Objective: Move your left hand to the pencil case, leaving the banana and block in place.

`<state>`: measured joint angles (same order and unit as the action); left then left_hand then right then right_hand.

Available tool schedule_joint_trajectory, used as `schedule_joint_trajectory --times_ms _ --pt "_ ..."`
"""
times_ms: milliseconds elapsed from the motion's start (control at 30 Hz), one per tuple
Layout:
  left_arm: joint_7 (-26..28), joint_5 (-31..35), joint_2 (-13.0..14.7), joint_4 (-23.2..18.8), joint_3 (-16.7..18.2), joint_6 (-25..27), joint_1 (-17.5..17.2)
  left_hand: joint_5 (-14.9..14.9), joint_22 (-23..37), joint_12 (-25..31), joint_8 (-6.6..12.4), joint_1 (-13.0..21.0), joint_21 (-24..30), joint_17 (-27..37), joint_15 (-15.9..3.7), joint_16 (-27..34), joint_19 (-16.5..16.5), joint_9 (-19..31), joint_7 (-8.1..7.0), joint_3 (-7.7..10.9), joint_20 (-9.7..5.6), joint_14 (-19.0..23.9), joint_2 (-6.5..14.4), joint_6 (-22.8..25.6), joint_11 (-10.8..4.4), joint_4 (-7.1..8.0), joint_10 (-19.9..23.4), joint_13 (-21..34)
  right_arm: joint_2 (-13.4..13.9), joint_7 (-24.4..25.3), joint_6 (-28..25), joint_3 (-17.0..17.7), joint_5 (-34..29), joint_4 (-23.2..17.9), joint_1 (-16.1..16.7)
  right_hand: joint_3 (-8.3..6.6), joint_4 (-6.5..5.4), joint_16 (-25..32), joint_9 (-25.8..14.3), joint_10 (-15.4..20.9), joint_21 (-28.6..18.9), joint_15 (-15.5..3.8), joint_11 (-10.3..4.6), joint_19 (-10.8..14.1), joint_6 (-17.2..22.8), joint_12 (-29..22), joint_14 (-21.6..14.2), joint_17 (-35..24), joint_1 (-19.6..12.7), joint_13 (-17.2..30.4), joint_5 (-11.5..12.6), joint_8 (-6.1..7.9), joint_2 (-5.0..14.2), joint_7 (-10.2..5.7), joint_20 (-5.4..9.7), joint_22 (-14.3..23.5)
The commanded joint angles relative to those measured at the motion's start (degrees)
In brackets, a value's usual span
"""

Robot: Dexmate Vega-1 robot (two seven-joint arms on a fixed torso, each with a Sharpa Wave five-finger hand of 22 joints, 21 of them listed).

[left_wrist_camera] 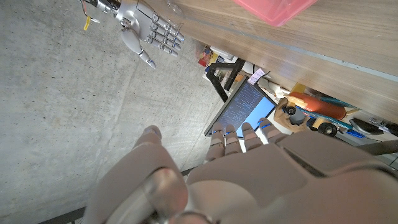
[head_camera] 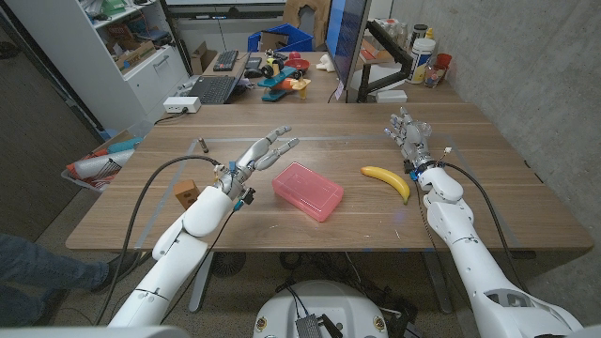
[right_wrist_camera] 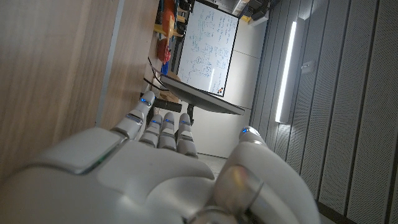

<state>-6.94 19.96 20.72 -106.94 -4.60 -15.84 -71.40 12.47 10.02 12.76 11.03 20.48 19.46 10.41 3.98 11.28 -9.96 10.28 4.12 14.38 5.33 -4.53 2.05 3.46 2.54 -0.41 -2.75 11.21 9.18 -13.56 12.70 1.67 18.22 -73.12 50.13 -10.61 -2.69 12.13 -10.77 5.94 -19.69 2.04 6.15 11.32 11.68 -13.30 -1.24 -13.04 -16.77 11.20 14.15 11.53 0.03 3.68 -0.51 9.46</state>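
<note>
Left hand [head_camera: 261,158] hovers with fingers spread, empty, just left of pink pencil case [head_camera: 308,191] at table [head_camera: 150,188] centre. Wooden block [head_camera: 185,194] beside left forearm. Banana [head_camera: 388,179] right of case. Right hand [head_camera: 409,137] empty, fingers loosely apart.

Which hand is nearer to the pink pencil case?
Left. The left hand is open just beside the pencil case, fingers near its far corner. The right hand is open past the banana, farther away.
</note>
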Motion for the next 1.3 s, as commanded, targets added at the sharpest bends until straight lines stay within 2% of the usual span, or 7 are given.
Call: schedule_joint_trajectory --times_ms 33,1300 --pt "1.3 3.2 0.9 -0.9 -0.5 0.0 -0.9 -0.1 0.1 0.4 0.42 0.7 -0.1 0.0 0.09 0.1 -0.7 0.1 0.04 0.06 0.3 0.2 -0.2 0.6 0.04 -0.4 0.4 0.2 0.2 -0.1 0.2 0.0 0.2 -0.2 -0.1 0.03 0.18 0.5 -0.1 0.4 0.2 0.17 0.11 0.6 0.5 0.1 -0.5 -0.1 -0.2 0.1 0.2 0.03 0.16 0.0 0.03 0.2" --pt "4.3 11.8 3.5 -1.3 -4.5 2.5 0.2 -0.2 0.1 0.3 0.26 1.3 -0.9 0.0 0.0 0.0 -0.2 0.1 -0.28 0.22 0.43 0.6 0.0 0.9 0.09 -1.07 0.9 0.2 0.7 -0.5 0.1 0.3 0.8 -0.6 0.3 0.13 0.38 0.4 -0.1 0.4 1.0 -0.03 -0.05 1.3 0.6 0.5 -0.7 0.0 -0.1 0.1 0.2 -0.07 0.36 0.0 0.09 0.2"
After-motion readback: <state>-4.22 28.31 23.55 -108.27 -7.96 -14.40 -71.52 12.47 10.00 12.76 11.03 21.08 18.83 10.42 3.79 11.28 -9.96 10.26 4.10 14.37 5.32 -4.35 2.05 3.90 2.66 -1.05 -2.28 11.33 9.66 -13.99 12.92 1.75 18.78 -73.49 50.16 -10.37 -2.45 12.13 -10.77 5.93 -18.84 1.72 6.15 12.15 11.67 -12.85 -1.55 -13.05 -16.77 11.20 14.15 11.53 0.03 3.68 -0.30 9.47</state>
